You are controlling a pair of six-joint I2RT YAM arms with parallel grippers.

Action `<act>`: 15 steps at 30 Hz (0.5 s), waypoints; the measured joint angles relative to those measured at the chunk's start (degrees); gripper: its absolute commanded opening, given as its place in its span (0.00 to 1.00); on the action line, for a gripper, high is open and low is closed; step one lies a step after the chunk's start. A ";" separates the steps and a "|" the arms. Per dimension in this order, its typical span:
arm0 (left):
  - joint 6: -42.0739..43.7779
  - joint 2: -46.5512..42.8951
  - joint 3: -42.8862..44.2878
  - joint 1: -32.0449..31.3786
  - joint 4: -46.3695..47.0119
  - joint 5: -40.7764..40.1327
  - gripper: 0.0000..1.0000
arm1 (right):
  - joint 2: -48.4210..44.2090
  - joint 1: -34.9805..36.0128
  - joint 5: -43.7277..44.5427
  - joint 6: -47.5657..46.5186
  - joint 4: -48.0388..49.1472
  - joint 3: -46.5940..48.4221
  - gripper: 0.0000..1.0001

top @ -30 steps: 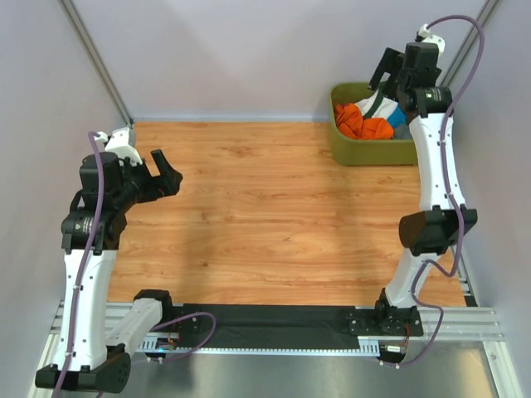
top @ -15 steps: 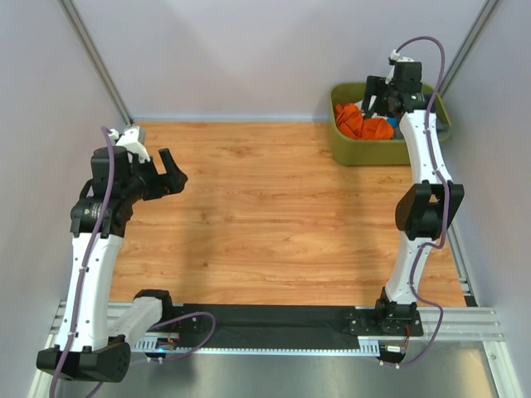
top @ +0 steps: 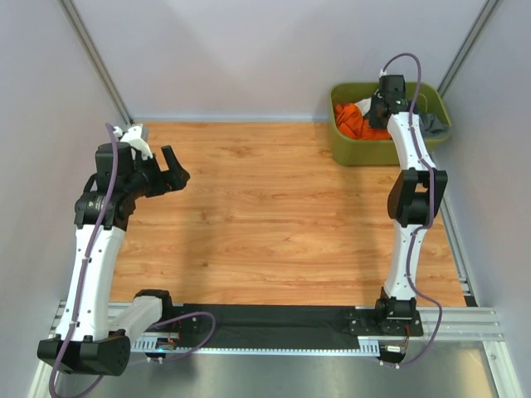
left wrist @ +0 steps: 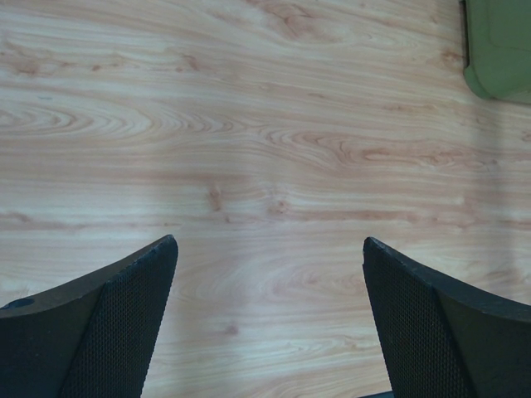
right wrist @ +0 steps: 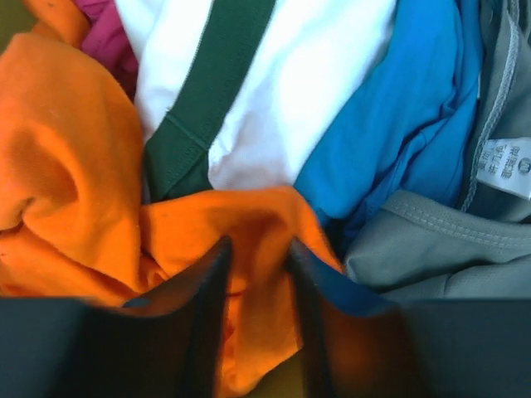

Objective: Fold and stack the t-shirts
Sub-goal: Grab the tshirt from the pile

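A bright orange t-shirt (right wrist: 75, 166) lies crumpled in the olive-green tub (top: 365, 153) at the back right, also showing as an orange t-shirt (top: 353, 123) from above. My right gripper (right wrist: 259, 249) is down in the tub, its jaws narrowed on a raised fold of the orange cloth, which fills the gap between them. A white t-shirt with a dark green band (right wrist: 307, 75), a blue one (right wrist: 406, 124) and a grey one (right wrist: 448, 249) lie packed around it. My left gripper (left wrist: 270, 249) hangs wide open above bare wooden table, holding nothing.
The wooden tabletop (top: 274, 207) stretches between the arms. Grey walls close in at the back and sides. A corner of the tub (left wrist: 498, 50) shows at the top right of the left wrist view. A magenta cloth (right wrist: 104, 33) peeks out behind the orange shirt.
My right arm came down and slightly back into the tub, and its jaws closed in from wide open onto the orange cloth. The left arm lowered slightly and stayed open.
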 measured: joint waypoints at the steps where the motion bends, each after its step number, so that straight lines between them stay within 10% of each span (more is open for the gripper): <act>1: -0.13 0.15 0.02 0.00 0.00 0.02 0.99 | 0.20 0.00 0.46 -0.13 -0.17 0.00 0.14; 3: -0.22 0.57 0.00 0.00 0.00 0.20 0.99 | 0.22 0.00 1.44 -0.31 -0.42 0.00 0.00; 15: 0.00 1.14 0.26 0.00 -0.04 1.44 0.99 | -3.85 0.33 5.73 -0.87 -2.47 5.55 0.00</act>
